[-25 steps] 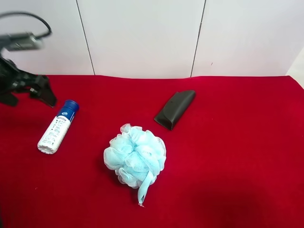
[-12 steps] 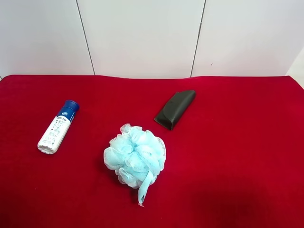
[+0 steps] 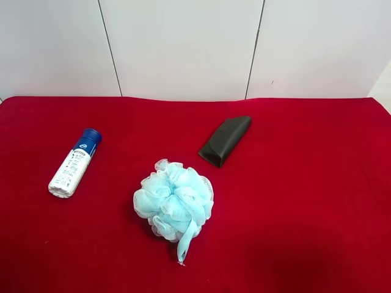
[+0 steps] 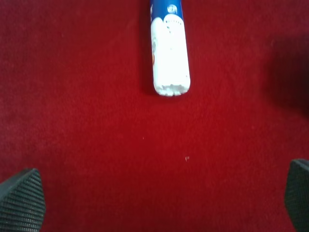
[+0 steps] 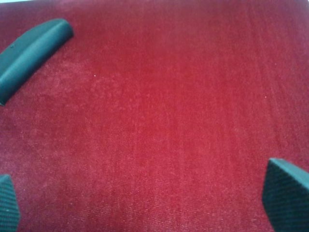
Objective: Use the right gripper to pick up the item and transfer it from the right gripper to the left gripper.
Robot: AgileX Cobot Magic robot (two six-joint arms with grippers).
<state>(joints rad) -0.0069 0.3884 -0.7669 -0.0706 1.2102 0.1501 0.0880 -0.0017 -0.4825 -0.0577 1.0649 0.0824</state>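
Black ribbed fingers (image 5: 285, 193) of right gripper (image 5: 145, 203) splayed wide, empty, as are left gripper (image 4: 159, 198) fingers. I note white-and-blue spray can (image 3: 74, 163) lying flat on red cloth (image 3: 293, 201), long axis pointing away from left gripper, nearer that arm; only black wedge case (image 5: 29, 53) near right.

spray can (image 3: 74, 163) lies far left on table (image 3: 305, 201) | puff (image 3: 175, 201) centre-front | case (image 3: 225, 140) behind puff, right

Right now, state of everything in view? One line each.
spray can: lying on its side on the red cloth, cap on, not gripped.
bath puff: resting on the cloth, loop trailing toward the camera.
black case: lying on the cloth, untouched.
left gripper: open, empty, can's base ahead of it.
right gripper: open, empty, above bare cloth.
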